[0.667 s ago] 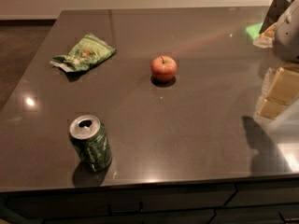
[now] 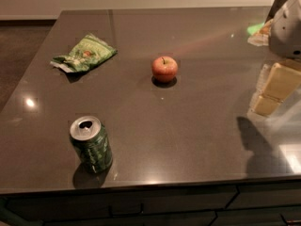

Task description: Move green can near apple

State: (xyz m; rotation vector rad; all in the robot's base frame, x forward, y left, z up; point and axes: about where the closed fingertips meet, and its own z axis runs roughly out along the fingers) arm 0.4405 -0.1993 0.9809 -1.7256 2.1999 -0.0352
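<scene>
Green can (image 2: 91,145) front-L, apple (image 2: 164,68) ctr, hand (image 2: 275,91) at R edge.

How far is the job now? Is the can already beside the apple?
Nothing done yet: the green can stands near the front edge of the table, far from the apple. In hand, nothing: the gripper is at the right side, away from both. Left: grasp the can and set it by the apple.
</scene>
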